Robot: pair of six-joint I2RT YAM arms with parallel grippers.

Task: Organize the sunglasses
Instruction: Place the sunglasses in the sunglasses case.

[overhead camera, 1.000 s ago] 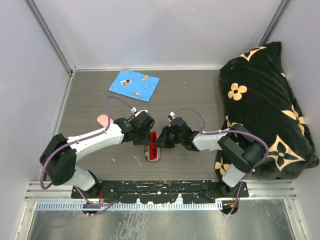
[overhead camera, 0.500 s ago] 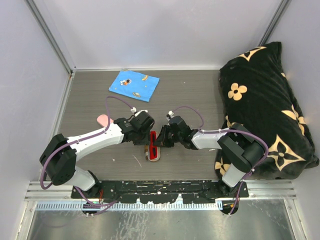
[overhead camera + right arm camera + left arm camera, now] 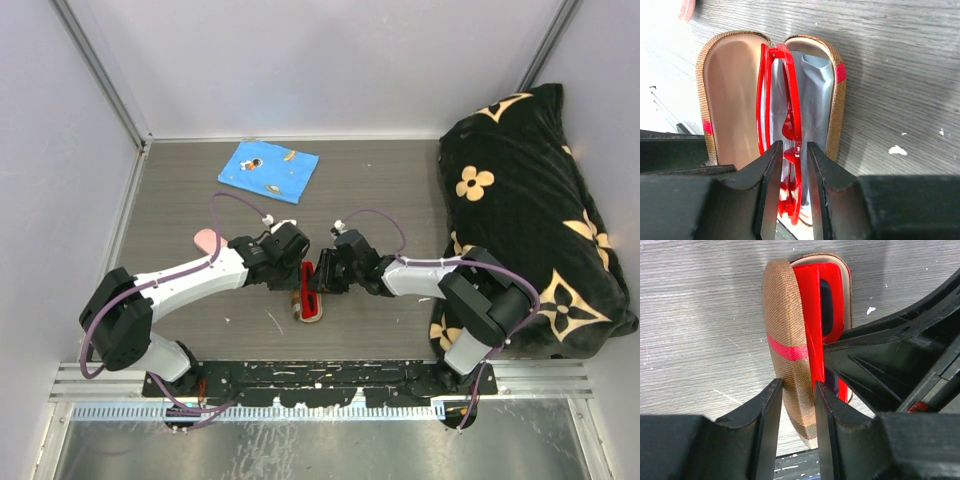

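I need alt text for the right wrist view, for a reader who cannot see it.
Folded red sunglasses stand in an open brown glasses case on a grey wooden table. The right hand straddles them, with a small gap on one side.

Bright red: the sunglasses (image 3: 785, 125) between the black right fingers (image 3: 771, 180). Tan weave with one red stripe, beige and pale grey lining: the case (image 3: 787, 340) between the black left fingers (image 3: 771, 415). Grey wood grain: the counter (image 3: 400, 180). Beyond the fingers: blue cloth (image 3: 268, 170) with small prints; right of them: black cushion (image 3: 530, 200) with cream flowers.
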